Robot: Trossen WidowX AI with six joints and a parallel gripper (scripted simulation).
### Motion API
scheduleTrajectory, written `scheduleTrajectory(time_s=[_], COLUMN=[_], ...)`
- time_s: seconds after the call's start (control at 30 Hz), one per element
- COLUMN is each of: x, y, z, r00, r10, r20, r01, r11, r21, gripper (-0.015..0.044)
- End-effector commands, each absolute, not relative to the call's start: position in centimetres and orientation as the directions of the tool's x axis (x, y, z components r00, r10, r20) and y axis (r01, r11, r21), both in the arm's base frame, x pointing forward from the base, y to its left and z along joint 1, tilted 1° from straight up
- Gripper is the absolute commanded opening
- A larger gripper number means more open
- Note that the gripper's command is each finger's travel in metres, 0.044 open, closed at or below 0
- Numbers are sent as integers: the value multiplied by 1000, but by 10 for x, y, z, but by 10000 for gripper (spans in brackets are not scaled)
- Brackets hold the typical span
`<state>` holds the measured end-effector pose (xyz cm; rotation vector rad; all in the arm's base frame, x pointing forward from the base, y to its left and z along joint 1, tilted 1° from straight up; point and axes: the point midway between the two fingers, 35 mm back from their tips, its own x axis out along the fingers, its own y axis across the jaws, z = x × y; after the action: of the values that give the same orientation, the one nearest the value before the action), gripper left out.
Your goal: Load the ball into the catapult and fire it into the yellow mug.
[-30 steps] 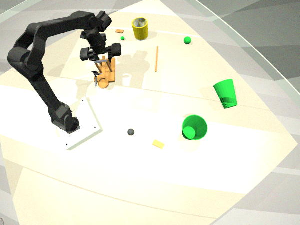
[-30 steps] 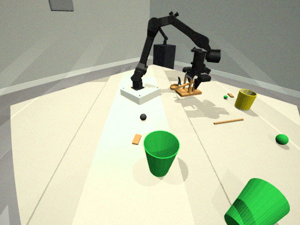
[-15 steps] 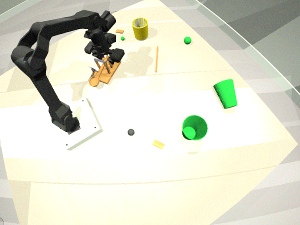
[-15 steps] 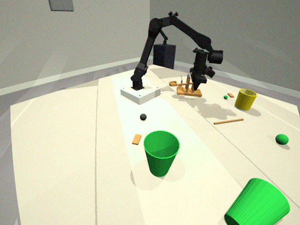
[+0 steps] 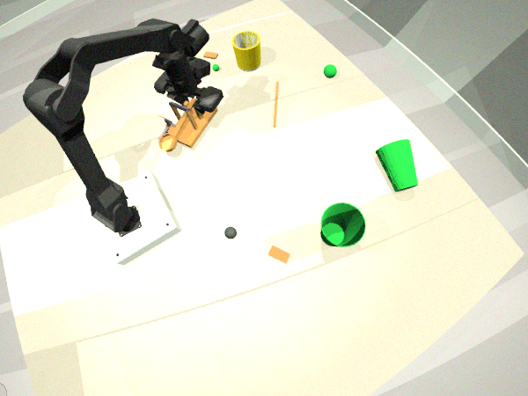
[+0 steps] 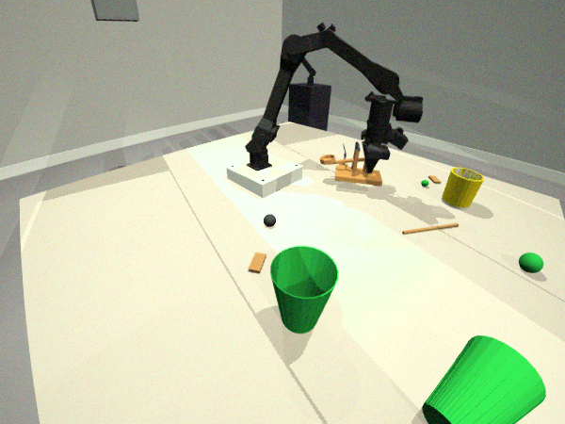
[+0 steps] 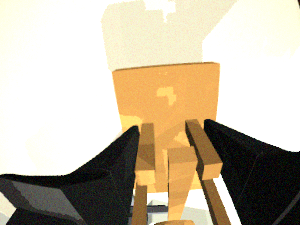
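Note:
My gripper [image 5: 194, 102] [image 6: 370, 162] [image 7: 171, 128] is shut on the orange wooden catapult, with a finger on each side of its two uprights. The catapult [image 5: 194, 134] [image 6: 358, 177] [image 7: 195, 87] is upright, its cup end facing roughly away from the mug; I cannot tell if its base touches the table. No ball shows in its cup. The yellow mug [image 5: 248, 58] [image 6: 460, 188] stands upright beyond it. A dark ball [image 5: 230, 232] [image 6: 269, 220], a small green ball [image 5: 216, 67] [image 6: 425, 183] and a larger green ball [image 5: 329, 70] [image 6: 530, 262] lie on the table.
A green cup [image 5: 342, 224] [image 6: 303, 292] stands upright; another green cup [image 5: 398, 165] [image 6: 490, 382] lies on its side. A thin orange rod [image 5: 275, 106] [image 6: 429, 228] lies near the mug. One orange block [image 5: 279, 254] [image 6: 257, 262] is near the upright cup, another [image 5: 210, 55] [image 6: 434, 179] near the small green ball.

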<state>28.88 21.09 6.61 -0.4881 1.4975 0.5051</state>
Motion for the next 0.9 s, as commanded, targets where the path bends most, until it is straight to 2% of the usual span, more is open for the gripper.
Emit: scheduleTrajectory(time_s=[0.0,0.87], x=[289,289], y=[210,210], z=[59,28], r00=[9,8], r10=[11,12], r20=[-1000,-1000], r01=[-590,-592], r11=[808,806], r21=[4,5], gripper=[0,0])
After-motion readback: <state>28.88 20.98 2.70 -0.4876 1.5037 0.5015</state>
